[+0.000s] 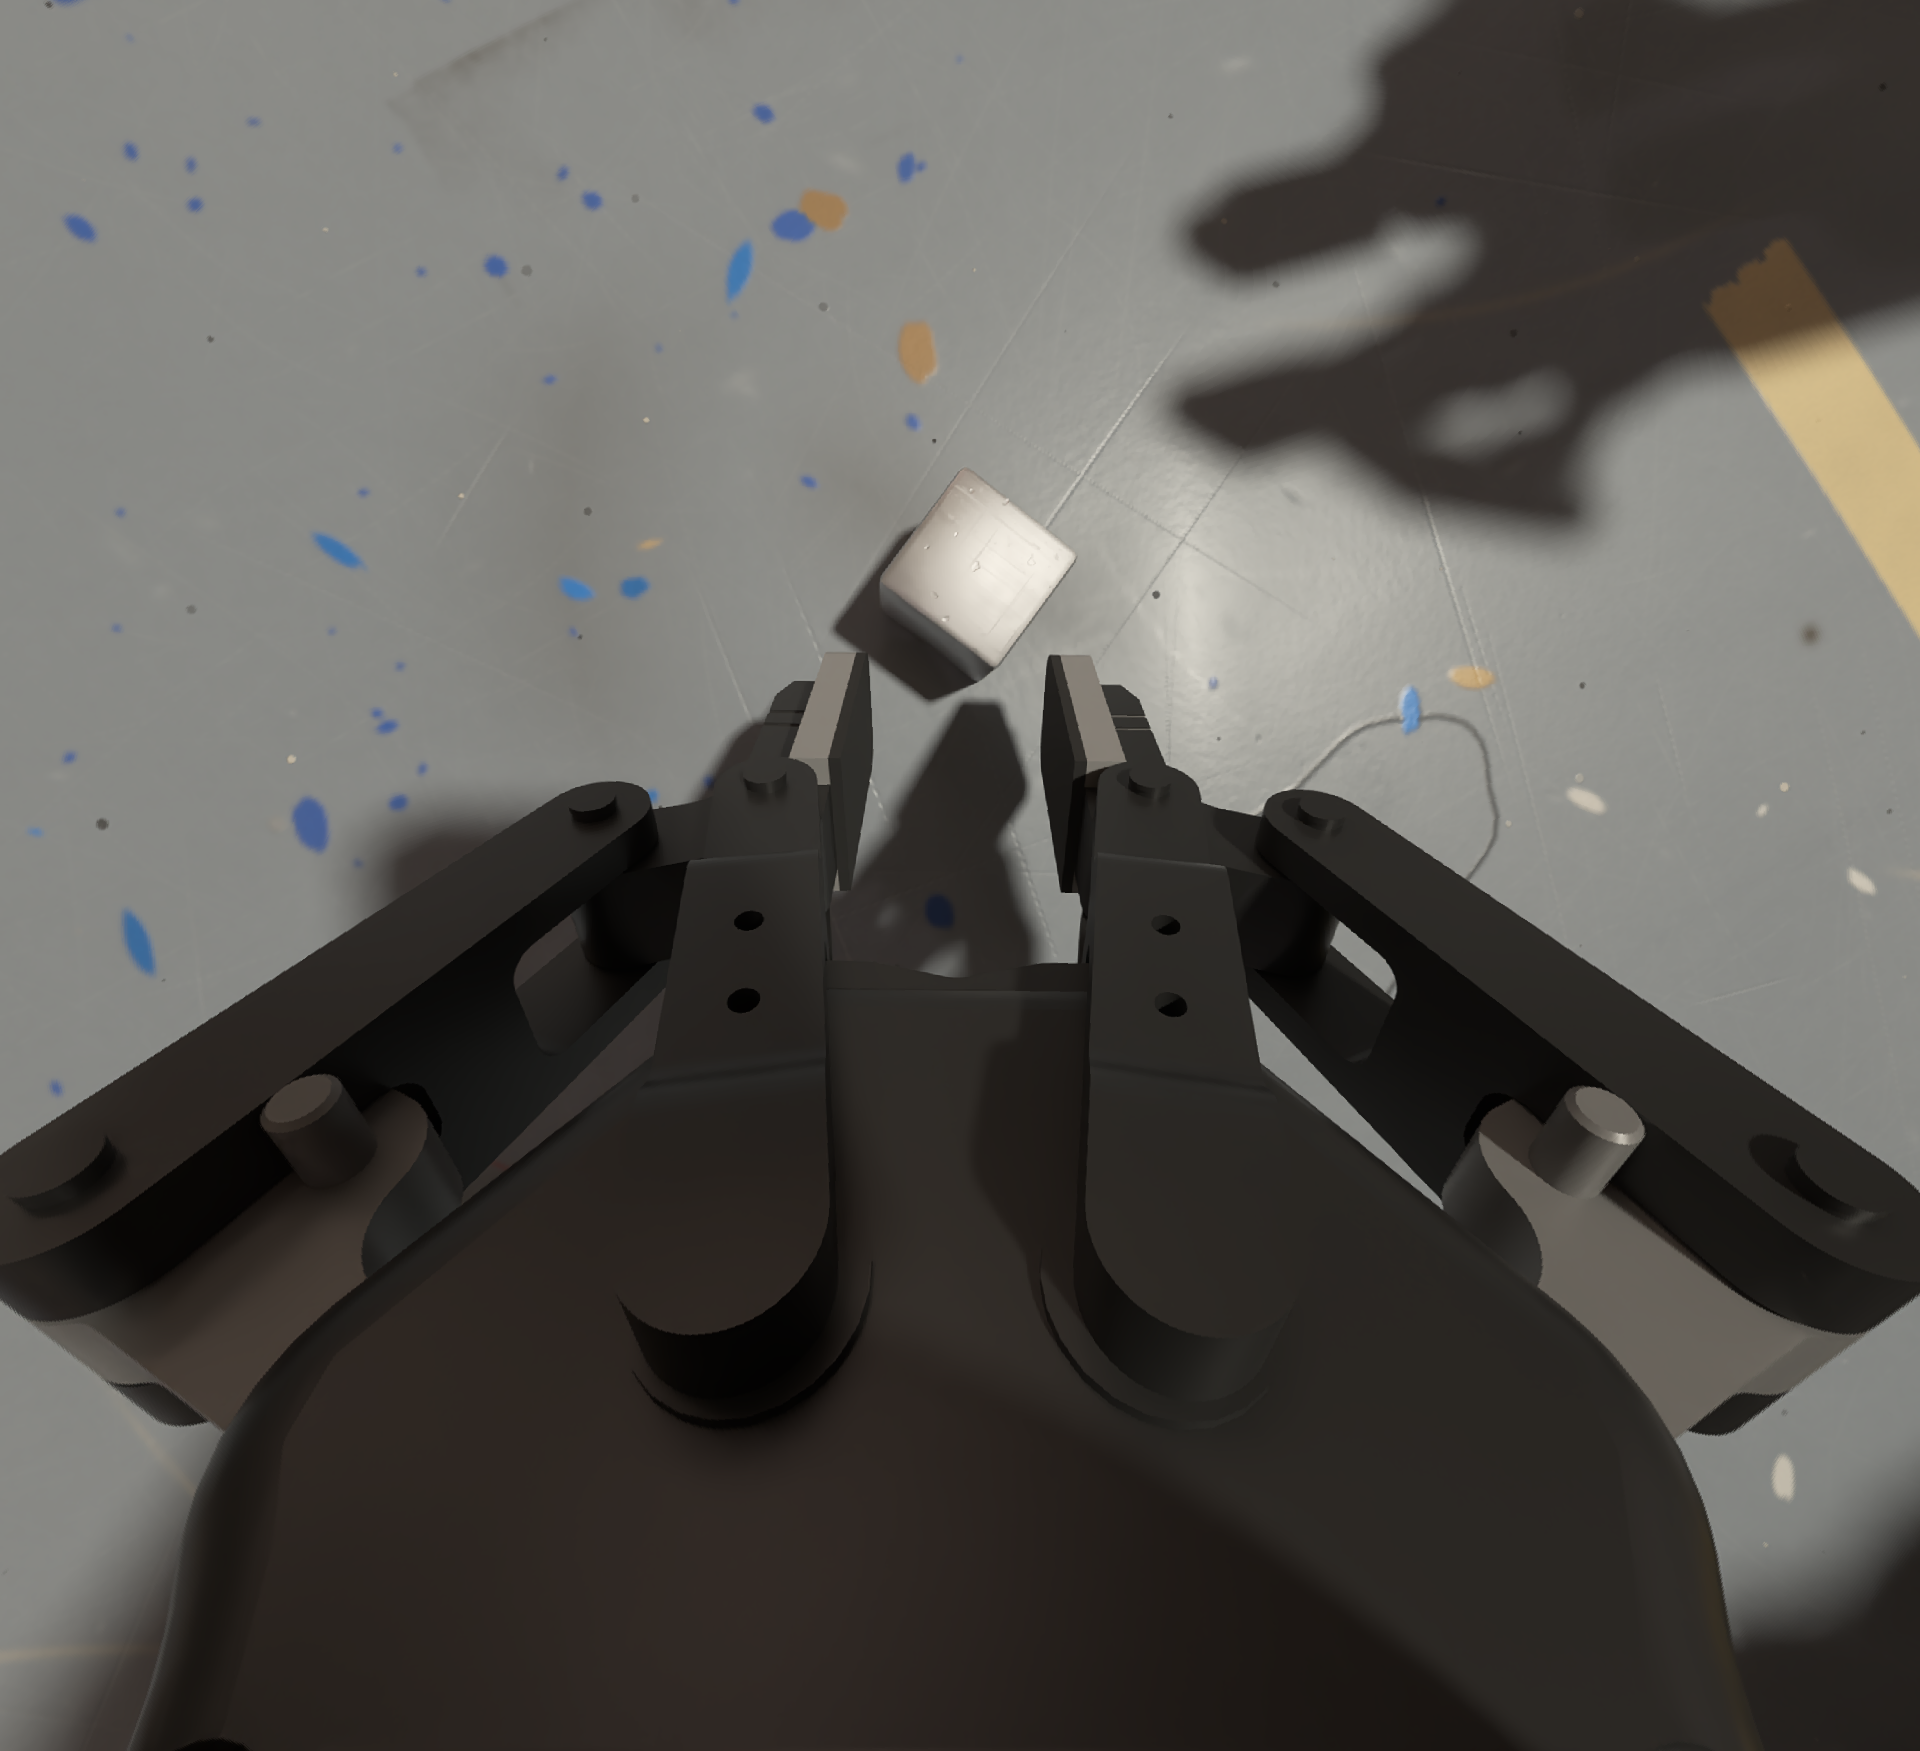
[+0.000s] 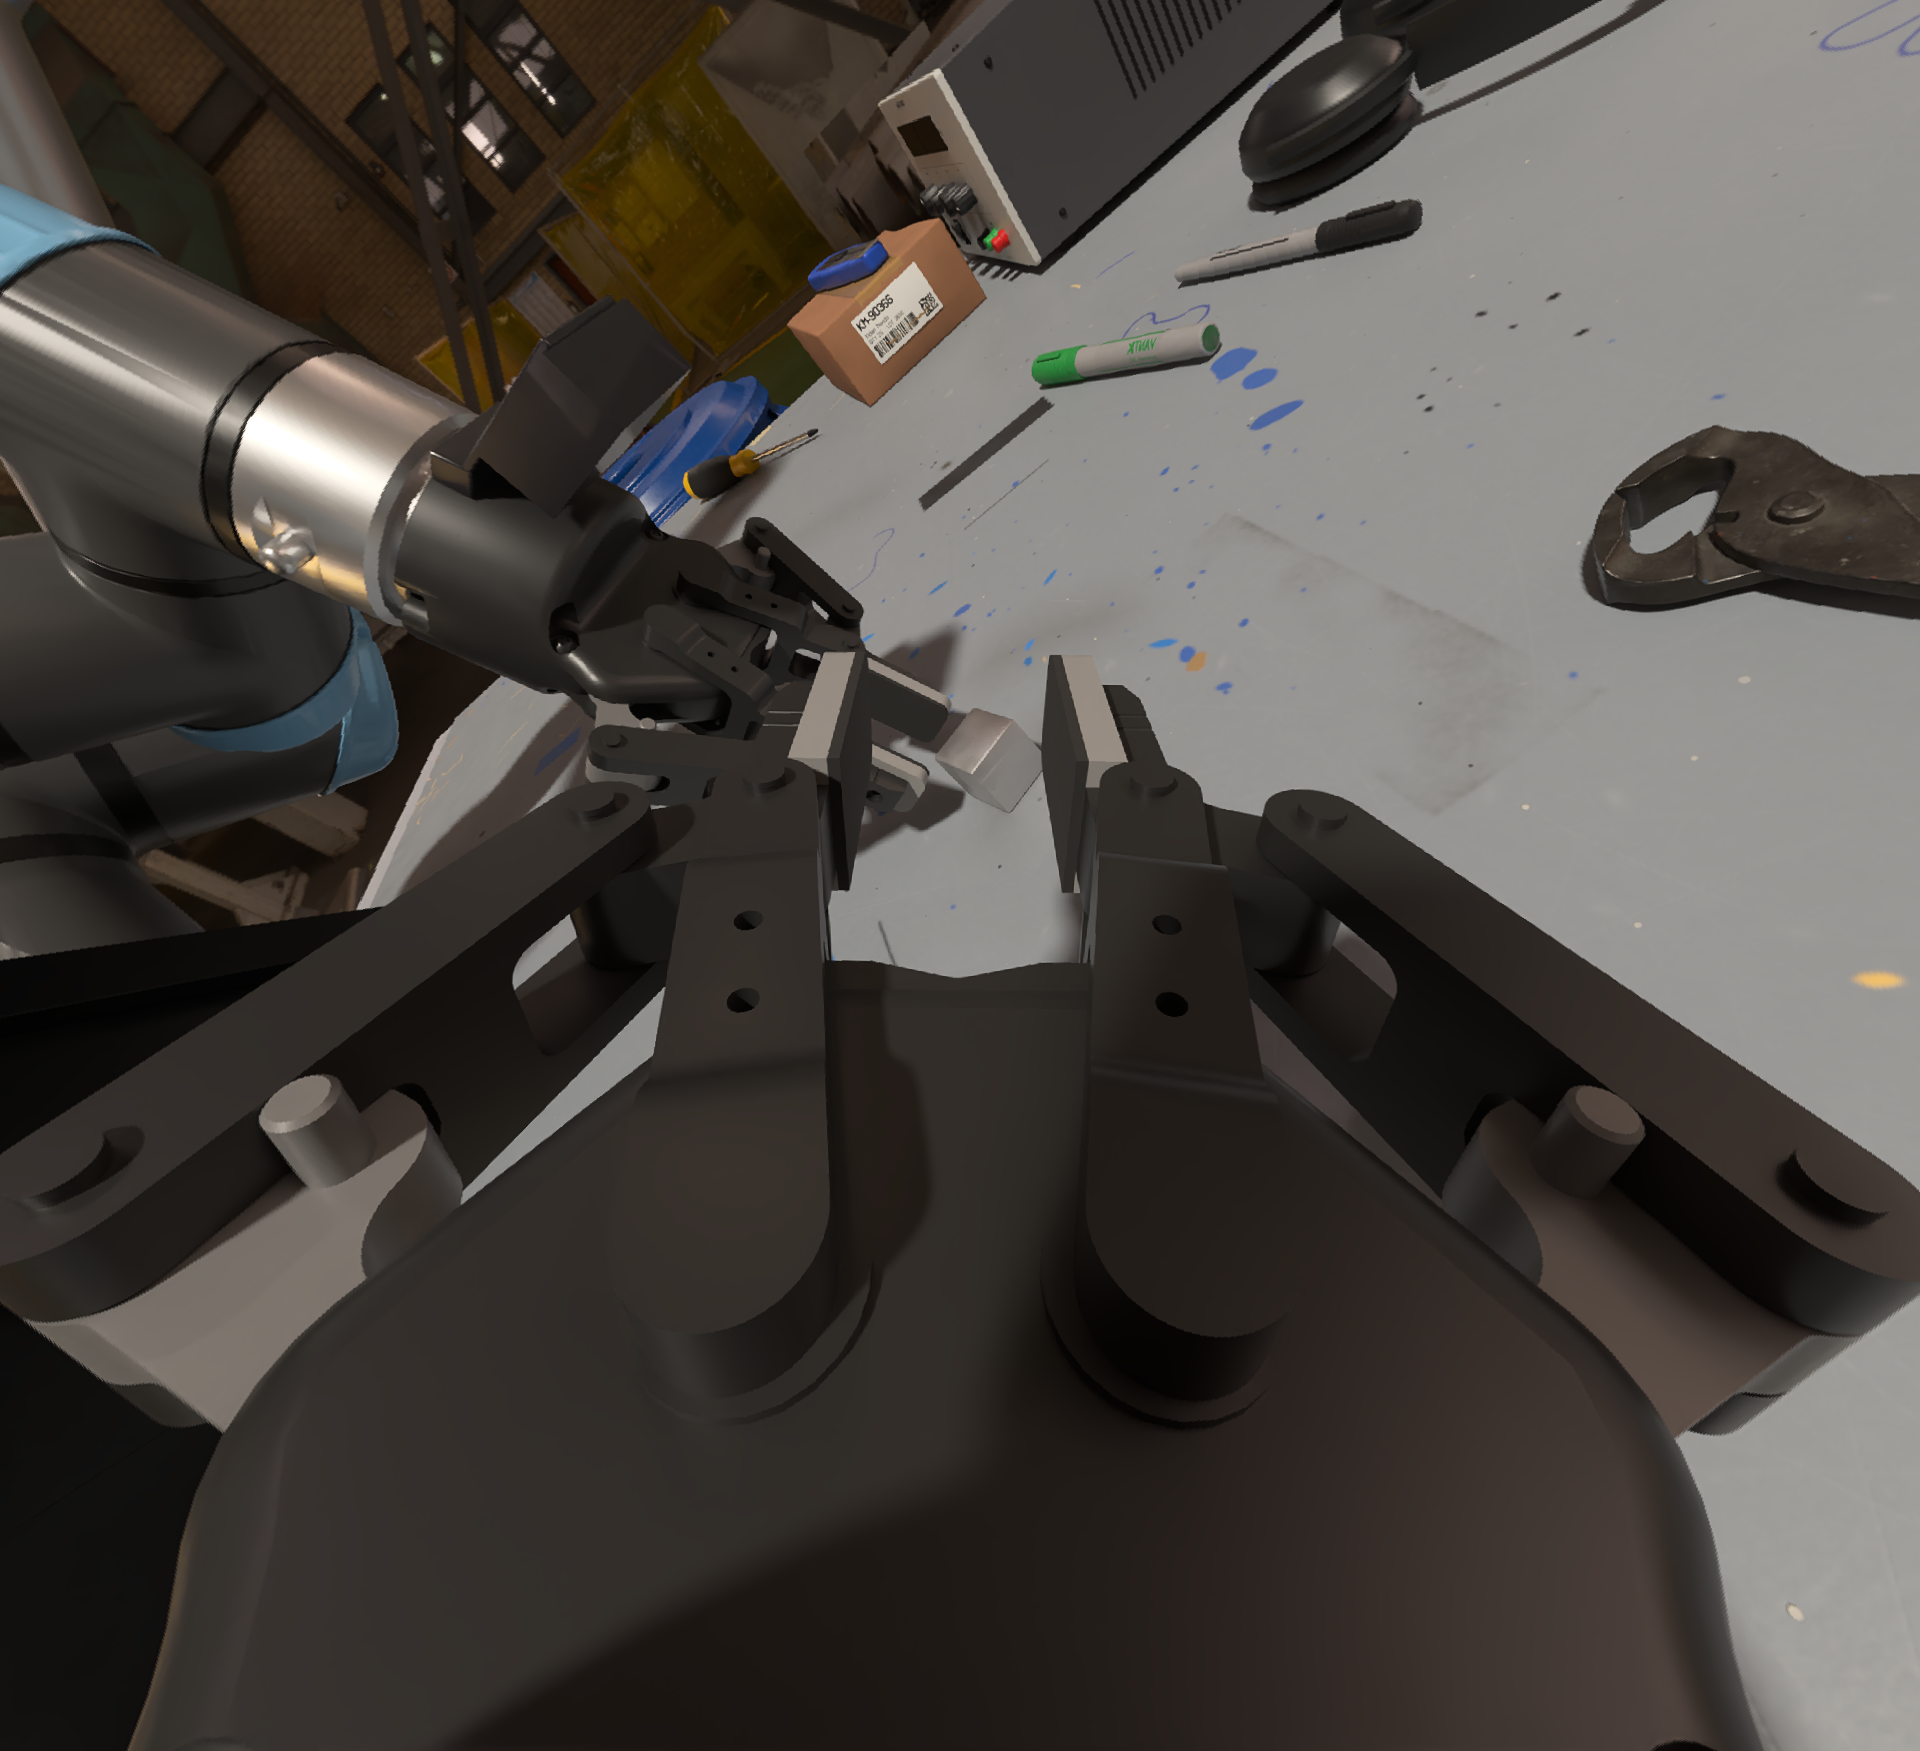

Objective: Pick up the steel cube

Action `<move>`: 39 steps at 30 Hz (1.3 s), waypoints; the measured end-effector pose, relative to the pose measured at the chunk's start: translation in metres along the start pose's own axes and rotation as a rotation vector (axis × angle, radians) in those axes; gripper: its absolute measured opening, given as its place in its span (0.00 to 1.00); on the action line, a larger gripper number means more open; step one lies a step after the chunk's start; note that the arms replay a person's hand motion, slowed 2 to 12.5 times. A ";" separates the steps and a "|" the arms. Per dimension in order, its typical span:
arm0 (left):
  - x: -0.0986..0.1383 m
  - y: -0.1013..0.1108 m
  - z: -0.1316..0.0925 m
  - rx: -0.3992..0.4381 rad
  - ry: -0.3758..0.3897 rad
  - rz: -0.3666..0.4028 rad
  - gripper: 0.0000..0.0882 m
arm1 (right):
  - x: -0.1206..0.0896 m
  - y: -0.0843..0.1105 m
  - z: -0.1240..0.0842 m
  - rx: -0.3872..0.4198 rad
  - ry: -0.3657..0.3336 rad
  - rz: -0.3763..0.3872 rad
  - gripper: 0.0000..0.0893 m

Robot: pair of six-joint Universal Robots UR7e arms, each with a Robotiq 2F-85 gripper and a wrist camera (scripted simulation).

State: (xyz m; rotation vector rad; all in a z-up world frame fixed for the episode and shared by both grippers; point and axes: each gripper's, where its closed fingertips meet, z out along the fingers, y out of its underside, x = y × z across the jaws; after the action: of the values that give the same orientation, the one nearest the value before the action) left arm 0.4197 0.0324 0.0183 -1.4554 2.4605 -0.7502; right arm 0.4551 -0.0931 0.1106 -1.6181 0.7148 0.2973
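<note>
On the grey counter (image 1: 1351, 558), the cube (image 1: 977, 579) sits just ahead of the left pincer (image 1: 956, 714), not gripped.
Left pincer: fingers apart, hovering over the counter, tips just short of the cube; cube stands corner-on to them, its own shadow at its near-left side. Right wrist view: same cube (image 2: 987, 756) lies beyond the right pincer (image 2: 956, 714), whose fingers are apart and hold nothing; left arm (image 2: 260, 475) reaches in from the left, its fingertips beside the cube. Contact cannot be told. Farther back: green marker (image 2: 1127, 354), black marker (image 2: 1299, 241), cardboard box (image 2: 883, 325), screwdriver (image 2: 743, 463), grey power unit (image 2: 1122, 39). Dark pliers (image 2: 1756, 522) at right. Blue paint flecks (image 1: 332, 548) across the surface.
</note>
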 end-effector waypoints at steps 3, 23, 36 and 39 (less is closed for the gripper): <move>-0.001 0.003 -0.002 -0.012 -0.006 0.004 0.30 | 0.001 0.001 0.001 -0.005 0.000 0.003 0.34; 0.010 0.007 0.004 -0.046 0.056 0.007 0.19 | 0.001 0.002 0.002 -0.007 0.001 -0.002 0.33; 0.002 -0.001 0.009 -0.024 0.026 0.022 0.26 | 0.001 0.002 0.002 -0.008 0.004 -0.007 0.33; 0.003 -0.001 0.009 -0.031 0.028 0.029 0.27 | 0.001 0.002 0.002 -0.009 0.005 -0.007 0.33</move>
State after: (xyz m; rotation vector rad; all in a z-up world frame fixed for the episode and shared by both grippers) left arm 0.4225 0.0266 0.0112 -1.4255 2.5194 -0.7352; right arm 0.4550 -0.0912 0.1079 -1.6307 0.7121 0.2915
